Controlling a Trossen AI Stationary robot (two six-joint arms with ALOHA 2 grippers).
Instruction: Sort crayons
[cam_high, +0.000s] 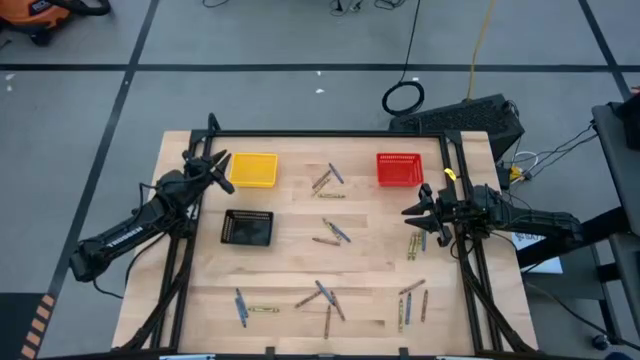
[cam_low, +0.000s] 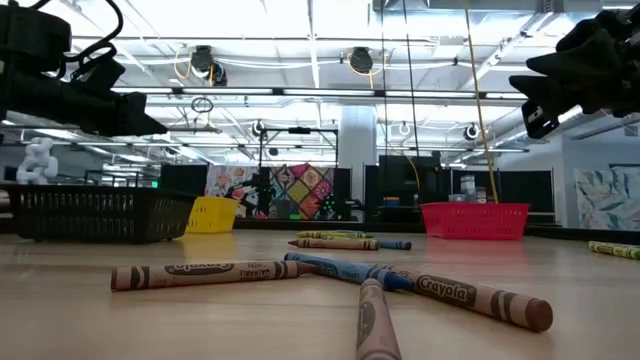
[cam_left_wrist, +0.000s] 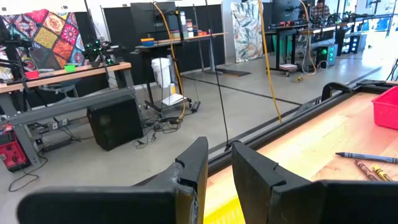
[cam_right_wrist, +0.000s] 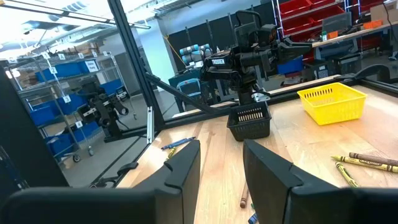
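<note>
Several crayons lie flat and scattered on the wooden table: a group (cam_high: 326, 182) between the yellow basket (cam_high: 252, 170) and the red basket (cam_high: 399, 168), three mid-table, more near the front (cam_high: 320, 297) and at the right (cam_high: 413, 243). In the low view the nearest crayons (cam_low: 370, 280) cross each other. A black basket (cam_high: 247, 228) stands left of centre. My left gripper (cam_high: 217, 167) hovers open just left of the yellow basket, nothing between its fingers (cam_left_wrist: 193, 165). My right gripper (cam_high: 416, 205) hovers open below the red basket, above the right-hand crayons, also with nothing in it.
A black frame rail (cam_high: 330, 134) runs along the table's far edge and down both sides. Both arms hang above the table surface in the low view, the left (cam_low: 90, 100) and the right (cam_low: 570, 70). Bare wood lies between the crayon groups.
</note>
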